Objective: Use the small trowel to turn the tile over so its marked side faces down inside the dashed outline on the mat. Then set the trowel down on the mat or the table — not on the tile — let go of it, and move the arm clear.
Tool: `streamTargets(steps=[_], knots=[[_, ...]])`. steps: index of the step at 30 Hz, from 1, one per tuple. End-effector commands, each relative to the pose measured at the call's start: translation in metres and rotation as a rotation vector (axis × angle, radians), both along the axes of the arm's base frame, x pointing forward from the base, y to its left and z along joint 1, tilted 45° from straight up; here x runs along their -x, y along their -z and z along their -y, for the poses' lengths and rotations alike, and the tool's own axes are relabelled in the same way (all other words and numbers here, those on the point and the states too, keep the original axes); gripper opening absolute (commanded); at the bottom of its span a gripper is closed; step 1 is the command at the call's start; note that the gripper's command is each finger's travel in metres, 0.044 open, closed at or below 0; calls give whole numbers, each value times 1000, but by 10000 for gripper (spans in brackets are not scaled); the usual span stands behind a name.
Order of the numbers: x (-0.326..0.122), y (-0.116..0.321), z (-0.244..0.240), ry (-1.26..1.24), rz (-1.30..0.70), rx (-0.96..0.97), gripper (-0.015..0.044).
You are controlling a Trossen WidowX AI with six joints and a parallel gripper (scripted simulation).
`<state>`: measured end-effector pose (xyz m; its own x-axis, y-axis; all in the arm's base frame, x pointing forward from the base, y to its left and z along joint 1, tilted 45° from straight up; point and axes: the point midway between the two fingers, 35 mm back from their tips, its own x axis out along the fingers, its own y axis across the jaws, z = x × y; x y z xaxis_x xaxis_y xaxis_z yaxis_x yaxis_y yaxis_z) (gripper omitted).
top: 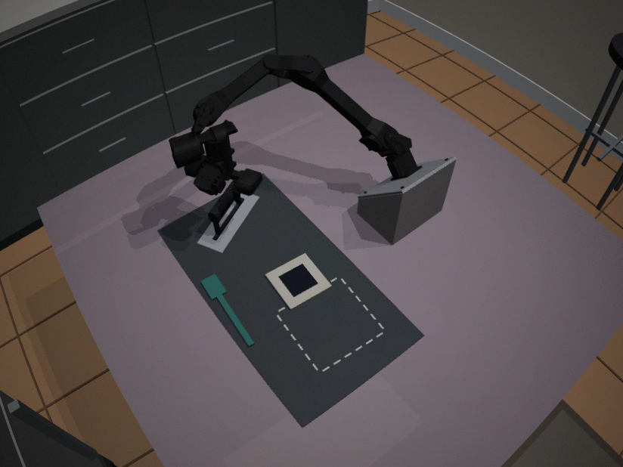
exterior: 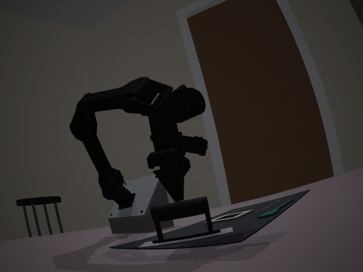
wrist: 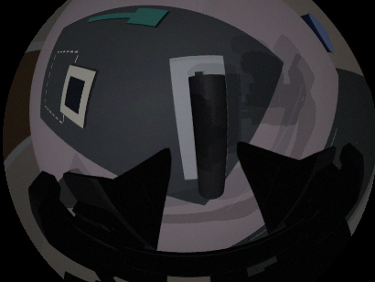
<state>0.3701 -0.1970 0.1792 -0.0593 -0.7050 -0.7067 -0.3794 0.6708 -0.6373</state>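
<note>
The trowel [top: 221, 205] [exterior: 181, 208] [wrist: 208, 114], a light grey blade with a raised black bar handle, lies flat on the dark mat [top: 302, 402] [wrist: 128, 82]. My gripper [exterior: 178, 200] [wrist: 205, 149] is open and empty, pointing down just above the handle; in the wrist view its fingers show on either side of it. The top view mostly hides the fingertips. The pale tile [top: 298, 279] [exterior: 231, 216] [wrist: 74, 94] lies flat, dark square mark up. It covers part of the near side of the dashed outline [top: 322, 370] and lies mostly outside it.
A teal flat tool [top: 213, 286] [exterior: 275, 211] [wrist: 148, 17] with a square head and thin handle lies along the mat's long edge, beside the tile. The arm's grey wedge base [top: 402, 216] [exterior: 128, 225] stands on the table off the mat's other long side.
</note>
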Motion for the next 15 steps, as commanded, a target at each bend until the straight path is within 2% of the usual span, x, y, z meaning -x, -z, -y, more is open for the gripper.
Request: streamTargets(steps=[1, 15], knots=[[1, 7, 5, -1, -10, 0, 270], [2, 20, 18, 0, -10, 2, 263]])
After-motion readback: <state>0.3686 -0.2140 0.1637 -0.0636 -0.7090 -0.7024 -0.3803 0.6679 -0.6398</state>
